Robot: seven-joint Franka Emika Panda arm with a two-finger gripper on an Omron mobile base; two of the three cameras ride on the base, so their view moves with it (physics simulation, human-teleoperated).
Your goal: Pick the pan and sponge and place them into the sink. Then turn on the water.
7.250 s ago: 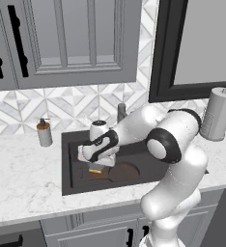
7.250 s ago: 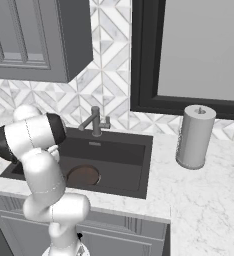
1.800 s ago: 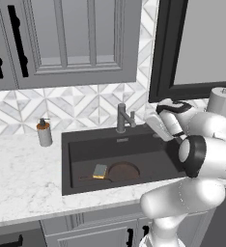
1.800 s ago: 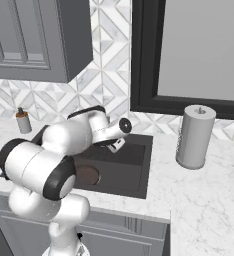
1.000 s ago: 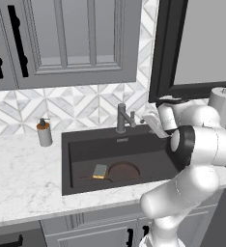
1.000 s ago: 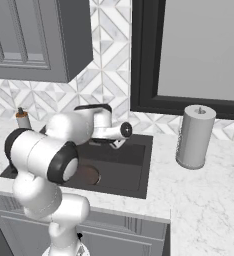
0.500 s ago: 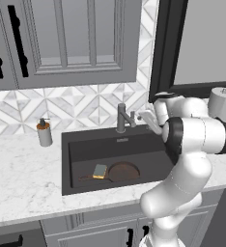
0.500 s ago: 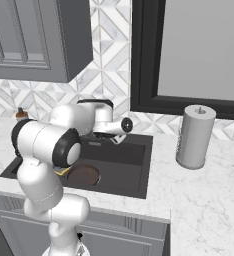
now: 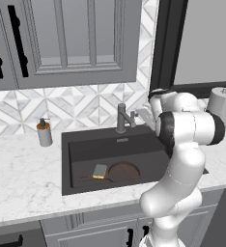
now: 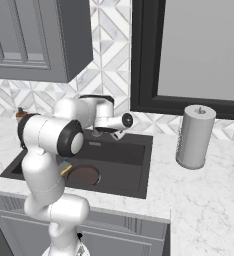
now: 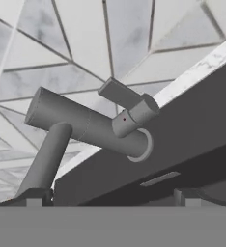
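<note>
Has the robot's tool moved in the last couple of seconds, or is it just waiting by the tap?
Yes. In the left base view the tool has edged slightly left, closer to the faucet, open and empty.

The pan [image 9: 124, 171] and sponge [image 9: 100, 171] lie side by side in the sink [image 9: 86, 144], sponge at the pan's nine o'clock; the faucet [image 9: 121, 118] stands at the basin's twelve o'clock, a soap dispenser [image 9: 44, 132] on the surface [image 9: 23, 169] at nine.
</note>
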